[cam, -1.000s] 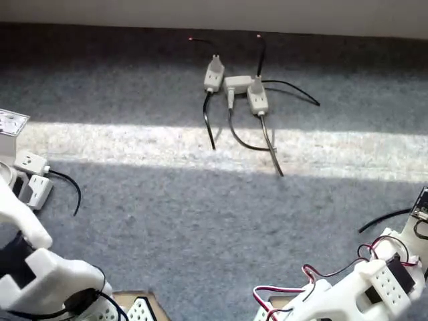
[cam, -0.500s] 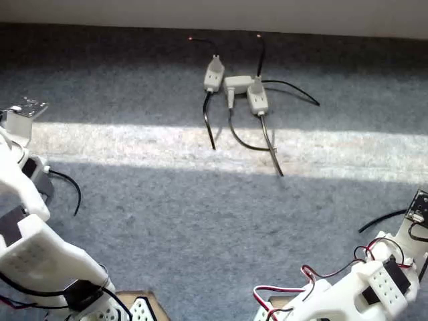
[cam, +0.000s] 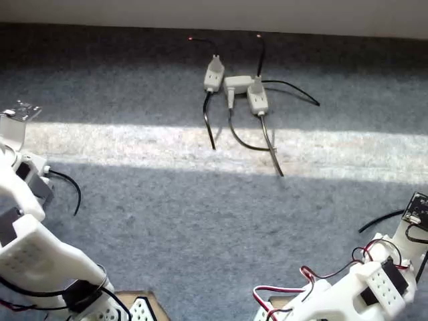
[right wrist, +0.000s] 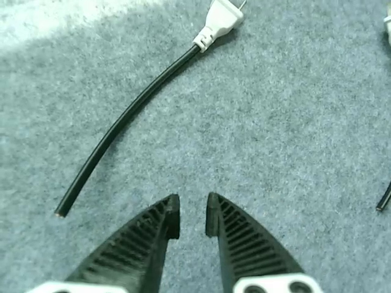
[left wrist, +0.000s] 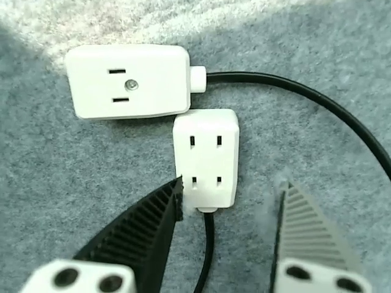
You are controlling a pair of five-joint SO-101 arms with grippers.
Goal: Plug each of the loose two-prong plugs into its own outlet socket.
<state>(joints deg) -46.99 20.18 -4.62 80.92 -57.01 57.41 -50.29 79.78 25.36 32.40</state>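
Observation:
Two white outlet sockets lie side by side on the grey carpet: a single block (left wrist: 127, 81) and a block with two pairs of slots (left wrist: 205, 157), each on a black cord. My left gripper (left wrist: 231, 186) hovers open just over the slotted block, one finger on each side of its cord end. At the left edge of the high view the left arm (cam: 27, 247) covers these sockets (cam: 35, 162). A loose white plug (right wrist: 220, 18) on a black cord (right wrist: 122, 128) lies ahead of my right gripper (right wrist: 192, 204), which is shut down to a narrow slit with nothing in it.
Three more white plug pieces (cam: 214, 73) (cam: 235, 83) (cam: 257, 98) with black cords lie together at the far middle of the carpet. A bright sunlit band (cam: 334, 150) crosses the floor. The right arm (cam: 361, 287) sits at the near right corner.
The left arm has swung out from the near left corner and now stands over the two sockets. The right arm has shifted slightly away from the right edge.

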